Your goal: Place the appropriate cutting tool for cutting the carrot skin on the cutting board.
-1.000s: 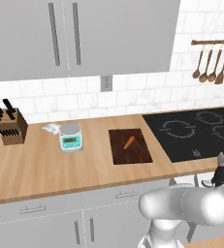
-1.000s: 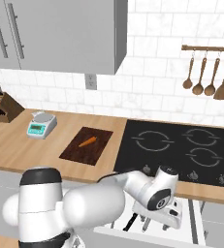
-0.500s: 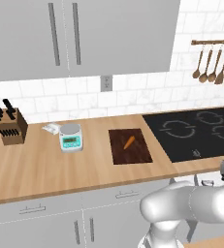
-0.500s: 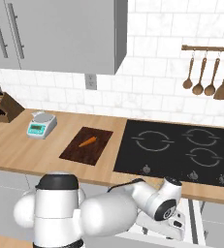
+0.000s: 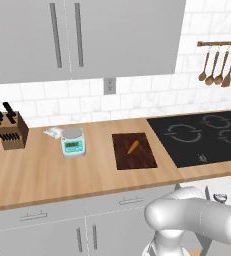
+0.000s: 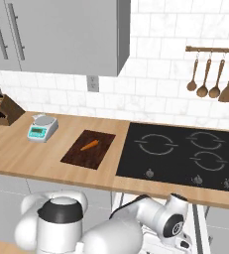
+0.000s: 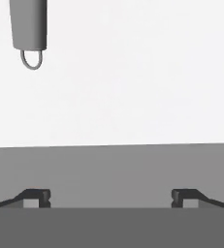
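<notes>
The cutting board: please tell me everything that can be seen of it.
The cutting board is a flat, dark brown rectangle that looks like wood. It lies on the light wooden counter, between the white kitchen scale and the black cooktop, apart from both. The small orange carrot lies on it at a slant, near its middle. Nothing else touches it.

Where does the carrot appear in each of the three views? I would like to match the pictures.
Left base view: the carrot lies on the cutting board, at mid-frame, left of the cooktop.
Right base view: the carrot lies on the same board, left of centre, between the kitchen scale and the cooktop.
Hand view: the carrot is not in it.
Shared landmark: the dark cutting board beside the cooktop.
</notes>
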